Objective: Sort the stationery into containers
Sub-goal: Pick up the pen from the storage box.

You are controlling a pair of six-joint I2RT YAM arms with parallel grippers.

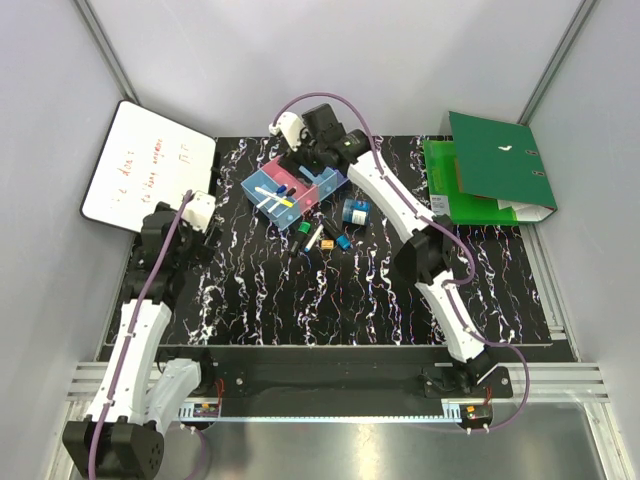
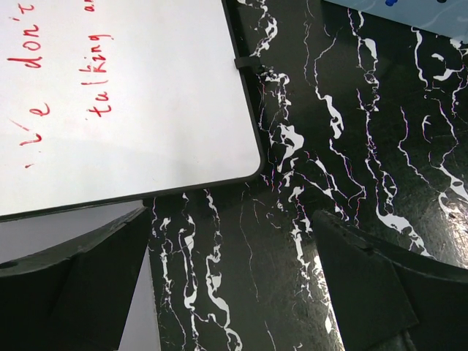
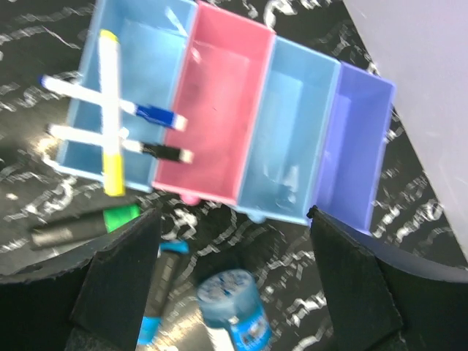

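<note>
Our right jaws gape empty above the bins (image 3: 219, 110), left jaws likewise released, and lowering carelessly we could knock off the markers (image 3: 110, 95) perched crosswise on the light-blue bin's rim.

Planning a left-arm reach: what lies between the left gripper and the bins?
Only bare table from left gripper to bins, clearest in the top view.
</note>
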